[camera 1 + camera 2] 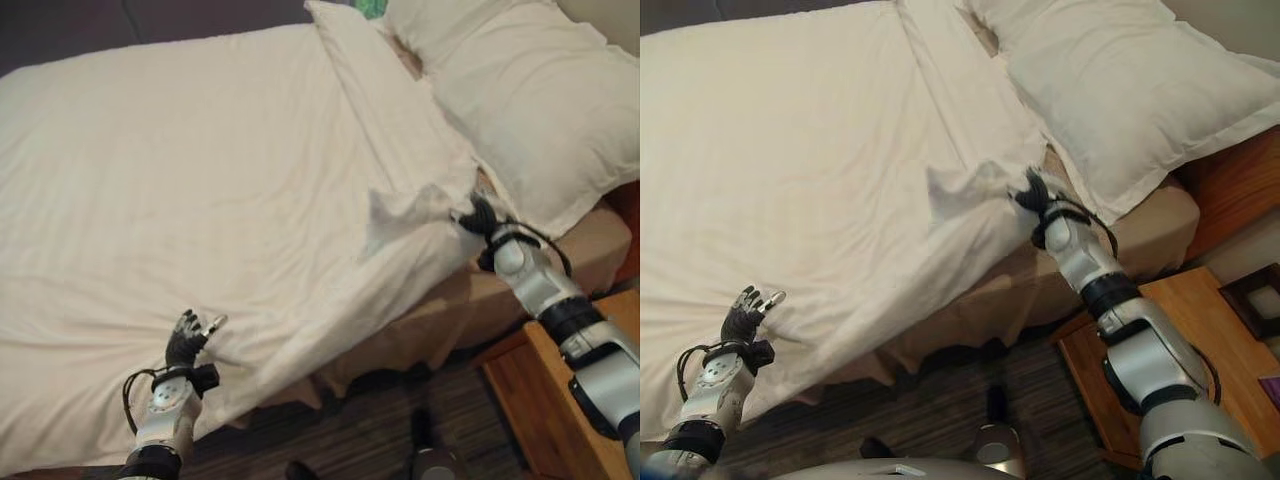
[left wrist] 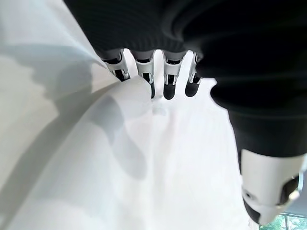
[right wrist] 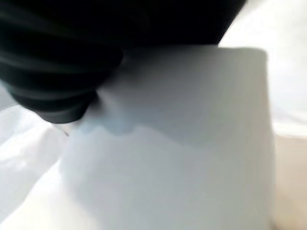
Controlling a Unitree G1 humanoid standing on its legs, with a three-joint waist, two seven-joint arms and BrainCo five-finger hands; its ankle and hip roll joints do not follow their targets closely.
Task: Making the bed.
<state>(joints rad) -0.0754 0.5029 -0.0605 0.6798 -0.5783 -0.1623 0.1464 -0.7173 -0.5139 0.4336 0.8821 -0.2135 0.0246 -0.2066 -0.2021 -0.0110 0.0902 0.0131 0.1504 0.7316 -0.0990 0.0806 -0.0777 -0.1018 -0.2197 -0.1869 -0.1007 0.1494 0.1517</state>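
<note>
Right hand (image 1: 1035,192) clutches the white duvet (image 1: 200,180) edge; left hand (image 1: 190,340) rests relaxed; no writing legible.

bed (image 1: 540,262): right in front of you, running from the near left to the far right
sheet (image 1: 180,190): spread over most of the bed, its near edge hanging off the side toward you
pillow (image 1: 520,100): at the far right end, just beyond the sheet's top edge
left robot hand (image 1: 187,340): on the sheet by the near left edge
right robot hand (image 1: 478,213): at the sheet's bunched corner, just below the pillow
nightstand (image 1: 1160,330): on the floor, right of the bed
</note>
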